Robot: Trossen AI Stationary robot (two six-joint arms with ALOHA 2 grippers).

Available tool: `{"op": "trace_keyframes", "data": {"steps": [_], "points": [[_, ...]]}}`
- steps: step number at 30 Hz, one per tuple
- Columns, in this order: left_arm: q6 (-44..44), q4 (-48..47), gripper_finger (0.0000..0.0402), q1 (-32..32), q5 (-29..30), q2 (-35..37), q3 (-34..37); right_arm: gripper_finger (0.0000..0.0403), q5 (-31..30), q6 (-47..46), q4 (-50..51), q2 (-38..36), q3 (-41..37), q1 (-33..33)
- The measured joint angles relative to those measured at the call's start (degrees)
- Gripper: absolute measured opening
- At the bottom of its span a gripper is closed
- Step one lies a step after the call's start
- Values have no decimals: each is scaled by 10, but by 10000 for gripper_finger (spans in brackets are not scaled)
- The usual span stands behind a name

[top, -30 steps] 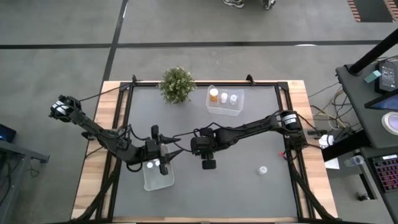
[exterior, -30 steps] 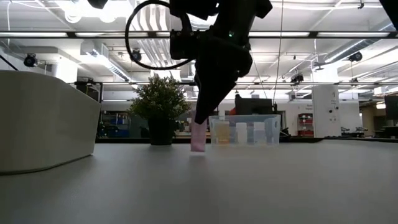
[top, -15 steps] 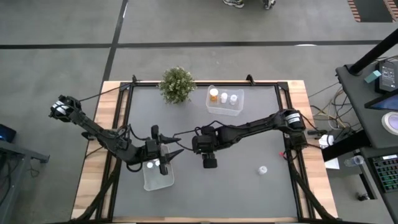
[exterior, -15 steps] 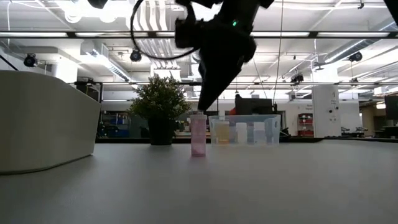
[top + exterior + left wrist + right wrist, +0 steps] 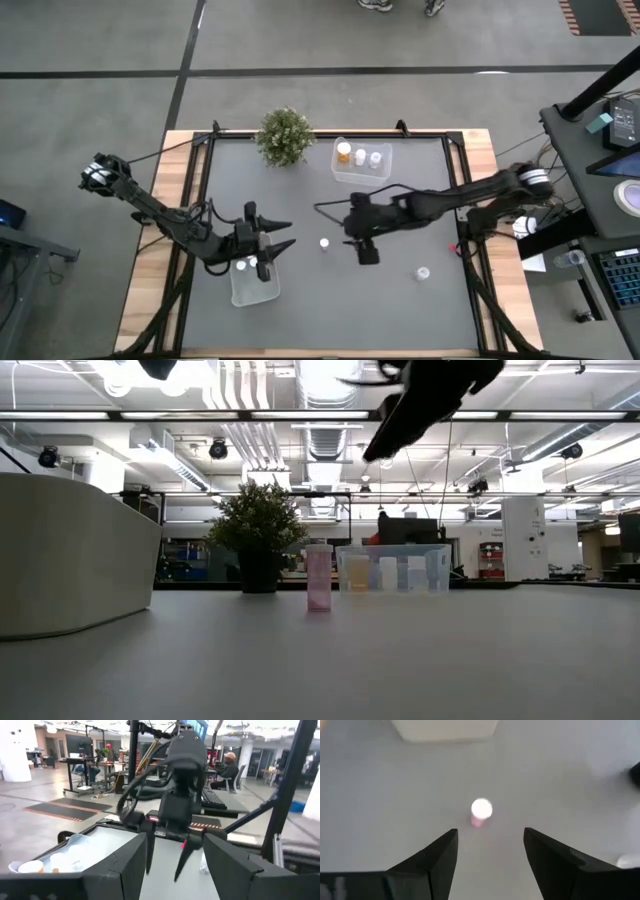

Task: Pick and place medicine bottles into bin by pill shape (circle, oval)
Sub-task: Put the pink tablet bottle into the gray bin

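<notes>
Grey worktop [image 5: 400,300], open lab behind; we see our right pincer [image 5: 345,229] spread, empty, above the upright pink bottle [image 5: 324,243].

pink bottle [image 5: 324,243]: standing alone mid-table, bare mat lying all round it.
right gripper [image 5: 349,228]: hanging just right of the bottle, fingers spread, blocking that side.
left gripper [image 5: 283,235]: waiting left of the bottle, fingers spread, above the near bin [image 5: 252,291].
plant [image 5: 284,136], far bin [image 5: 361,172]: standing well behind the bottle.
</notes>
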State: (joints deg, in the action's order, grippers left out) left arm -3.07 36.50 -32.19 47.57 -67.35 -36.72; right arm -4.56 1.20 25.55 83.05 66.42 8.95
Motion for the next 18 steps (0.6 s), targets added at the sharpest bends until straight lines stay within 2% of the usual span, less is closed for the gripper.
{"op": "trace_keyframes", "data": {"steps": [6,12,15,18], "points": [[-40,0,180,14,-1,-19,-13,219,-1,65,-140,-137,-121,-1],[-41,-6,180,51,-11,-90,-67,219,-1,123,-216,-252,-195,-1],[-64,-59,180,77,-57,-119,-113,219,-1,151,-218,-304,-224,-1],[-130,-166,180,106,-116,-148,-173,219,0,172,-229,-348,-251,-1]]}}
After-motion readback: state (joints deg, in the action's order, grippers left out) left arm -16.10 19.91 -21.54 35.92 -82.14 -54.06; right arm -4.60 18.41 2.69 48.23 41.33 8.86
